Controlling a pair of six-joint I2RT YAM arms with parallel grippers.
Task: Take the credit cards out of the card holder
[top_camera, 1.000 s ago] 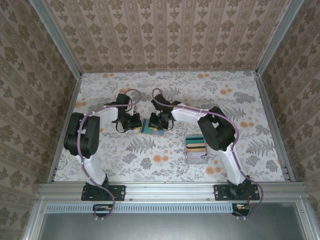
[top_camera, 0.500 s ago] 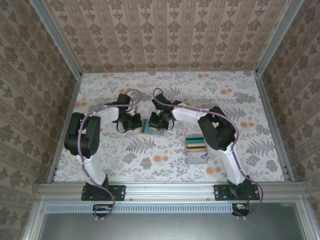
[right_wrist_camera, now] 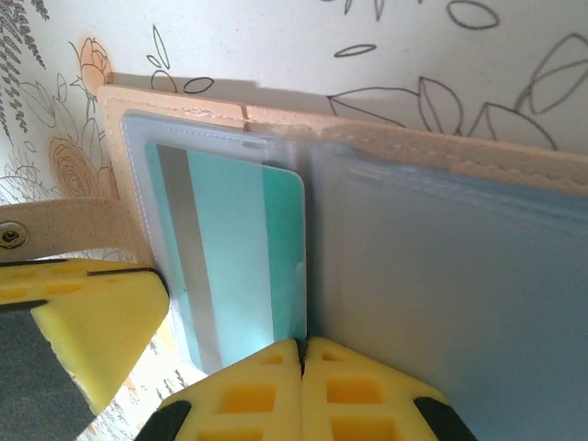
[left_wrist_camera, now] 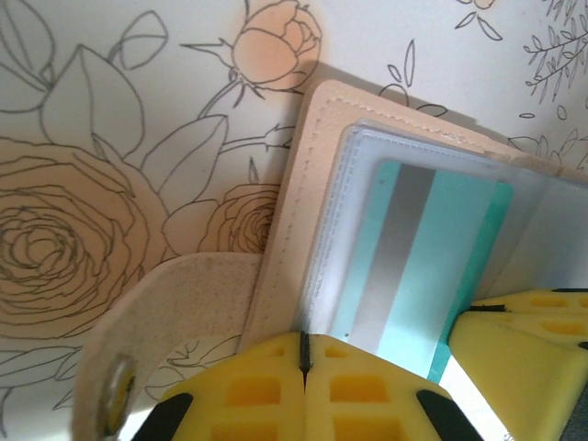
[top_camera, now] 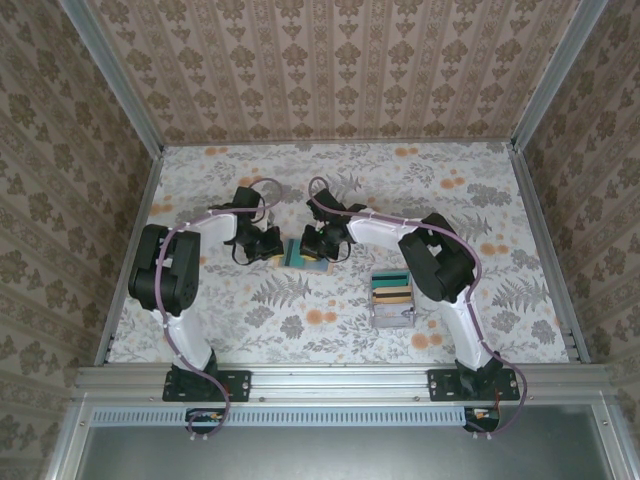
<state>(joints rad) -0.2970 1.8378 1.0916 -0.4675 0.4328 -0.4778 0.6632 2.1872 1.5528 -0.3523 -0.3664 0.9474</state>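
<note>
Left gripper [left_wrist_camera: 303, 356] first: yellow pads [left_wrist_camera: 248, 390] squeezed tight together, no gap, tips down on the near edge of the card holder [left_wrist_camera: 292, 211]. Just left of those pads, a tan strap [left_wrist_camera: 156, 312] with a round snap, curling over the flowery table [left_wrist_camera: 110, 119]. Just right of them, the teal card [left_wrist_camera: 459, 239] with a grey stripe, lying flat in a clear pocket inside the open holder. Next, the right gripper [right_wrist_camera: 301, 356]: pads [right_wrist_camera: 367, 404] pressed shut too, no gap, tips right at the long edge of that card, grey-blue lining off to their right. From above, well to the right of both grippers, a clear box [top_camera: 392, 298], apart from the holder.
</note>
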